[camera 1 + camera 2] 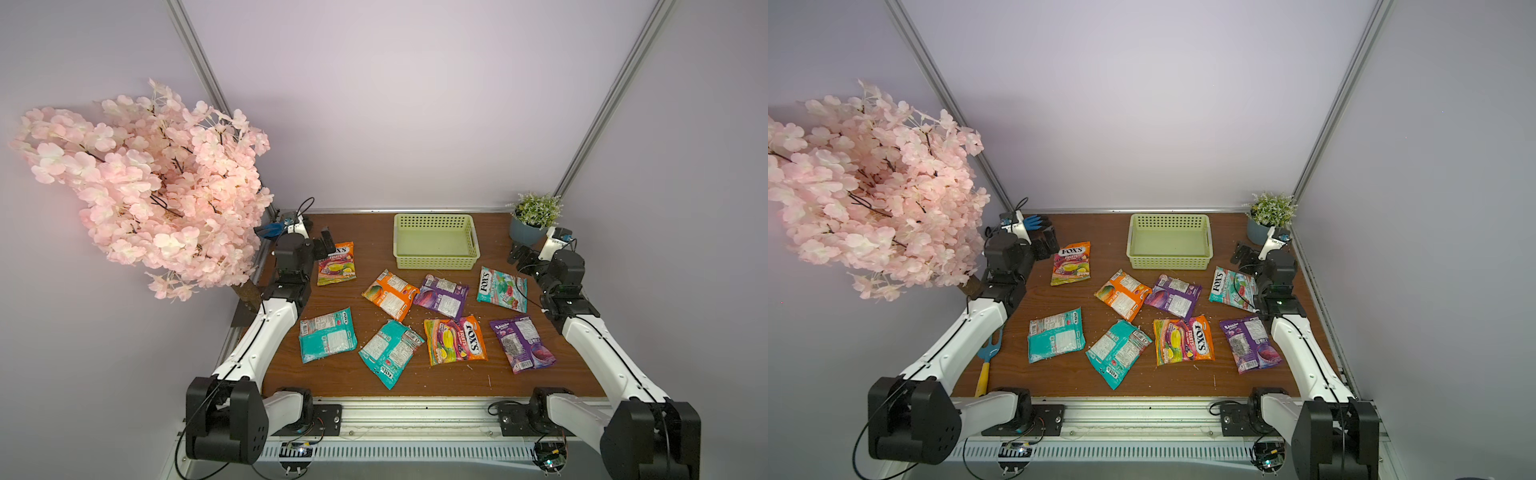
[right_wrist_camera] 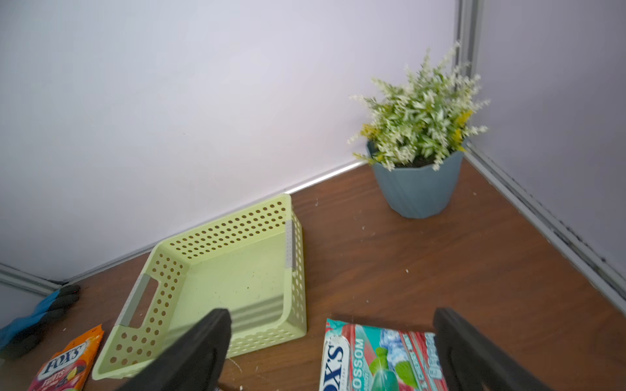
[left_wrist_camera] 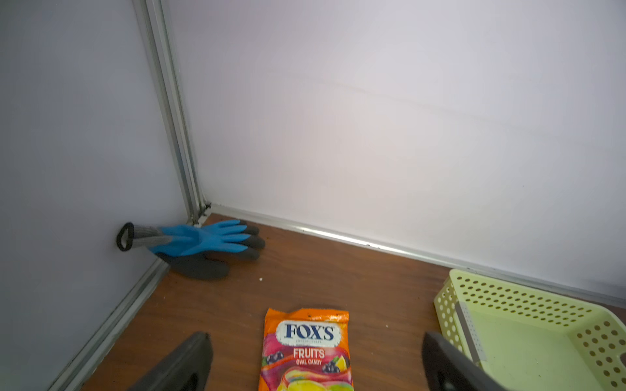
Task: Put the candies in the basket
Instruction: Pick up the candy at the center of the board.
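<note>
Our basket [image 1: 434, 261] sits empty at the back of the table [image 1: 374, 376]; all eight candies [image 1: 454, 340] lie scattered before it. Our left claw [image 3: 316, 338] and right claw [image 2: 332, 315] are both spread, holding nothing.

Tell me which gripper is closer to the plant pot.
Right. The right gripper sits close beside the plant pot; the left gripper is across the table, beside the orange candy bag.

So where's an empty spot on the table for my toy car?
The brown wooden table is bare between the pale green holey plastic basket and the orange FOX'S candy bag, between basket and blue-grey plant pot, and along the front edge. The middle, full of crinkly candy bags, is crowded.
</note>
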